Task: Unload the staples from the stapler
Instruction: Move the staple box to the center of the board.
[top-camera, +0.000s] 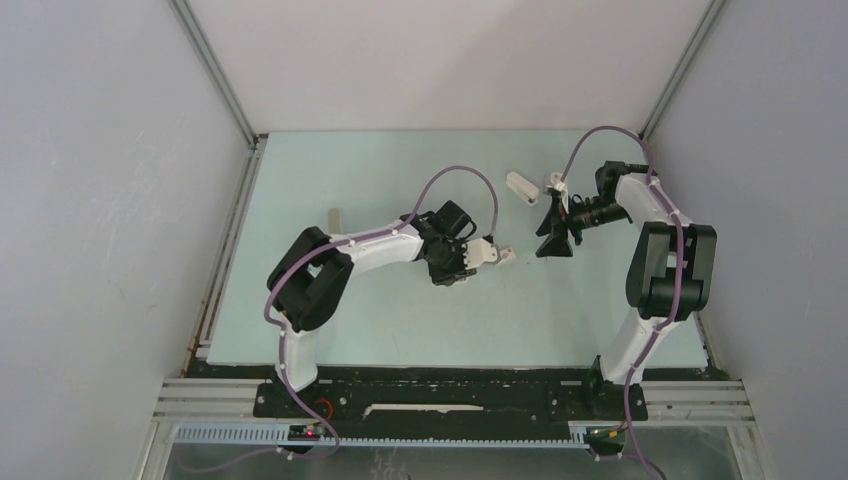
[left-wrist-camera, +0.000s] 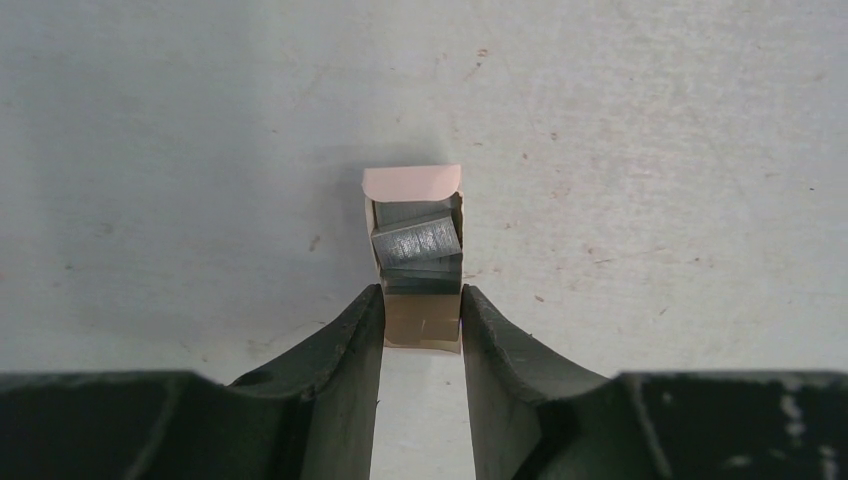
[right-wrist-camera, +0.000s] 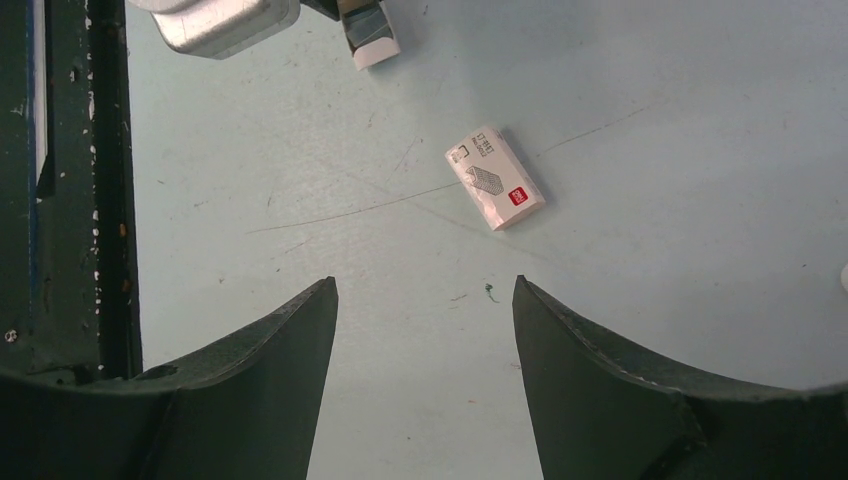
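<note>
The left end effector (left-wrist-camera: 421, 300) is clamped on the near end of a small, open cardboard box (left-wrist-camera: 411, 184) above the counter (left-wrist-camera: 650, 150), with the staples (left-wrist-camera: 418, 245) (grey strips, stacked askew) inside it just past the fingertips, while the right end effector (right-wrist-camera: 425, 295) gapes wide, holding nothing.

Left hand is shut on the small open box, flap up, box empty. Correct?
Not empty. The left hand is shut on the small open box, flap up, but silvery-grey staples lie inside it, with one strip tilted on top. The left wrist view shows this.
</note>
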